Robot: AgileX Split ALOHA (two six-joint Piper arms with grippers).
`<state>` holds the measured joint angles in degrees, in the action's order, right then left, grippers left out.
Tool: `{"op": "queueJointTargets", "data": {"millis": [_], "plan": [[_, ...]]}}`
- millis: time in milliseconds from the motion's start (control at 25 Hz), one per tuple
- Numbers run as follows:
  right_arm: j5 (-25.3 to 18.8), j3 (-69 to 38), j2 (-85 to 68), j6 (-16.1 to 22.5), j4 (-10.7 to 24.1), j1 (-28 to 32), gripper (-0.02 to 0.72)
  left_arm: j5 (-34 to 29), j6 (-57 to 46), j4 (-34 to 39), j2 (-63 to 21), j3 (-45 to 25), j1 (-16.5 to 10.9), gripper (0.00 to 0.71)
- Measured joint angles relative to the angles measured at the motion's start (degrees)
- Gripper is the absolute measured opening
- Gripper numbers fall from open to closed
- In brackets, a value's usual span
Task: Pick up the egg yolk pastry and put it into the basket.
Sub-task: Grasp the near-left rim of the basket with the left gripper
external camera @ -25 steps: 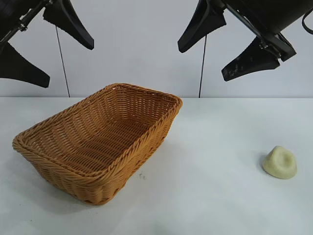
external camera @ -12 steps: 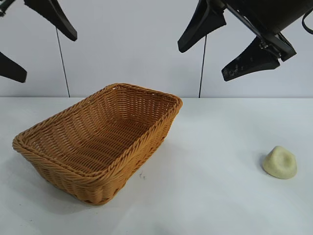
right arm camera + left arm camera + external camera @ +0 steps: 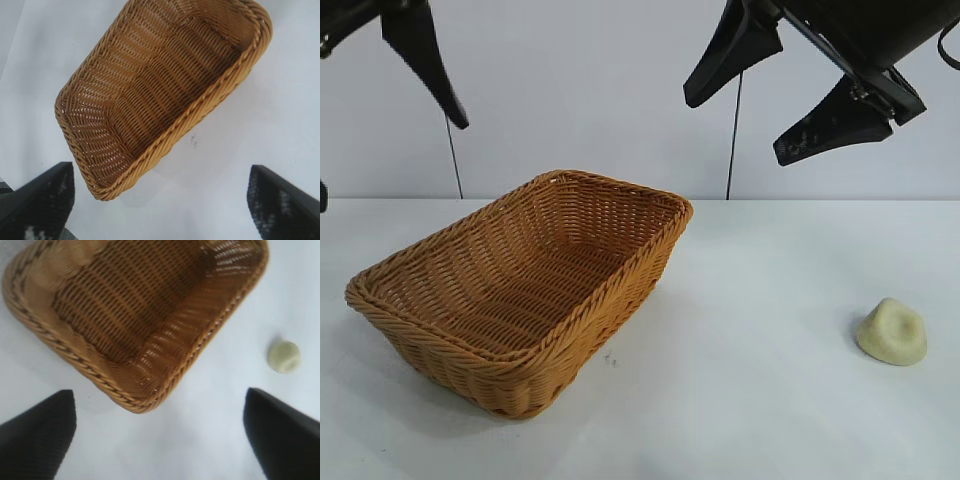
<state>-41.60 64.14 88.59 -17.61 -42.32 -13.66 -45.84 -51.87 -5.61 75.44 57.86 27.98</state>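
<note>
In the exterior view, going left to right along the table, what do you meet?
The basket, then the egg yolk pastry lying apart near the right edge. Overhead: left pincer, then right pincer, both open.

The egg yolk pastry (image 3: pixel 891 331) is a small, pale yellow-cream dome with a dimpled top and a matte, smooth surface. It rests on the white table, at the right side of the exterior view, well apart from the basket. The basket (image 3: pixel 525 290) is a large rectangular wicker container, orange-brown, with sloping woven sides and a braided rim. It stands upright at the left-centre of the table, set at an angle, and its interior holds nothing.
</note>
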Motion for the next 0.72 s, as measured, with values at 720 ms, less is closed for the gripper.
{"op": "queueJointTargets", "data": {"millis": [720], "plan": [[-0.06,0.00,0.00,0.00,0.06,0.00,0.644,9.14,-20.50,-0.60,9.69,-6.64,-2.93,0.696]]}}
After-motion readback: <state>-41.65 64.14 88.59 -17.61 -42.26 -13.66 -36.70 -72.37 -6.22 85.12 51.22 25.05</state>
